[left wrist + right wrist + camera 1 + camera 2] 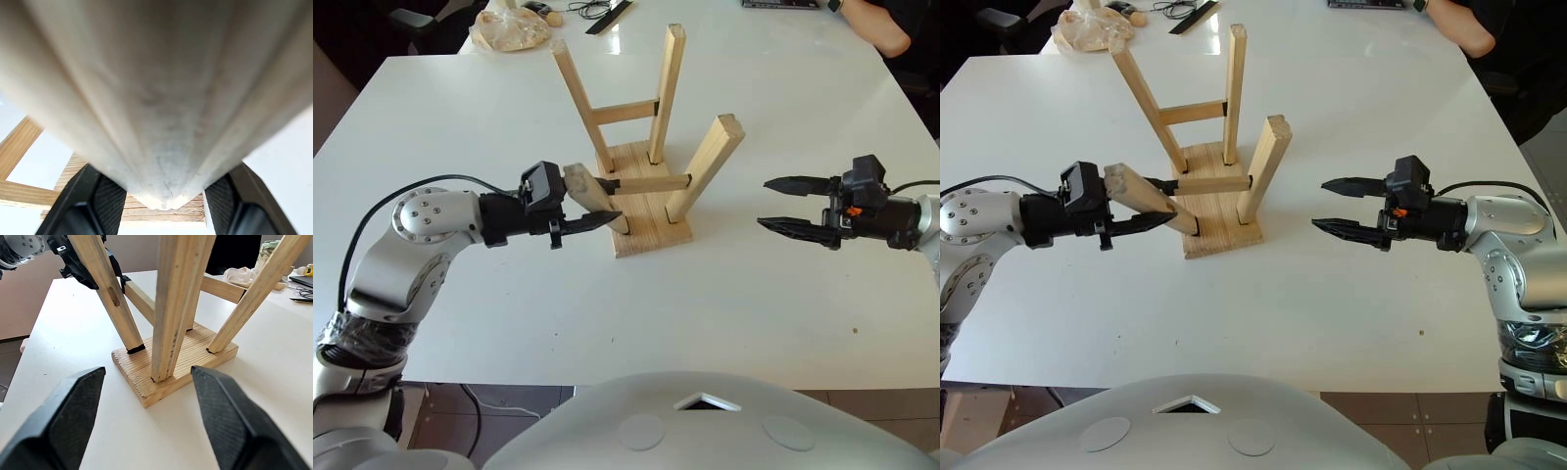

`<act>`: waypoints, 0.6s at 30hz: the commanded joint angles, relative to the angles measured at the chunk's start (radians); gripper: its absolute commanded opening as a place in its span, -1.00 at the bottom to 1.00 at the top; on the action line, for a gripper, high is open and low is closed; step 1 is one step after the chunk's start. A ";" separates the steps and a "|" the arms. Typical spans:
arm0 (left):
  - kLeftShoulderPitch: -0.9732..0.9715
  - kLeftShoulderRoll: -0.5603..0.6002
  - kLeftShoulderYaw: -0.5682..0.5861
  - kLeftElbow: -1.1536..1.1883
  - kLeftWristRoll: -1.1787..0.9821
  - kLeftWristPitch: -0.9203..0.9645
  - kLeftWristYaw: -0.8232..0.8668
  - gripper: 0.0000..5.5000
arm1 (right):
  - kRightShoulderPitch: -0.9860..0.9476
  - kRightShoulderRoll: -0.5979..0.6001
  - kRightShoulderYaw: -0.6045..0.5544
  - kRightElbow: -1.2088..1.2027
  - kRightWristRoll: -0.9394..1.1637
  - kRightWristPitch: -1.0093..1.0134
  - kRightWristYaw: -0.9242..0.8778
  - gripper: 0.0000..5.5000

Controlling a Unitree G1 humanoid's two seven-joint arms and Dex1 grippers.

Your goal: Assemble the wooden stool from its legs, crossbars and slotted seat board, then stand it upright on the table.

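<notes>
We see the stool (646, 157) upside down in the middle of the white table (705, 313). Its slotted seat board (651, 233) lies flat on the tabletop and four splayed legs point up. One crossbar (625, 111) joins the two far legs, and another crossbar (651, 183) joins the two near ones. On the left side, our left gripper (610, 201) is clamped on the near-left leg (585, 186), with a finger on either side of it. Our right gripper (764, 203) hovers to the right of the stool, clear of the near-right leg (707, 164), with its fingers spread wide and holding nothing. A crumpled bag (509, 27) lies at the far left.
</notes>
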 commanded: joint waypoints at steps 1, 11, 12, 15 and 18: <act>0.137 0.050 -0.066 0.011 0.000 0.134 -0.071 -0.26 | 0.014 -0.016 -0.011 -0.022 0.007 0.008 0.003 0.17; 0.180 0.049 -0.052 -0.045 0.033 0.046 -0.078 -0.26 | -0.054 0.030 -0.009 -0.079 0.070 0.067 -0.065 0.17; 0.179 0.047 -0.052 -0.047 0.045 0.029 -0.079 -0.26 | -0.076 0.042 -0.023 -0.093 0.108 0.094 -0.088 0.17; 0.174 0.040 -0.042 -0.063 0.057 -0.011 -0.083 -0.26 | -0.144 0.065 -0.065 -0.120 0.225 0.171 -0.158 0.17; 0.174 0.039 -0.043 -0.070 0.082 -0.052 -0.092 -0.26 | -0.177 0.070 -0.099 -0.129 0.309 0.219 -0.191 0.17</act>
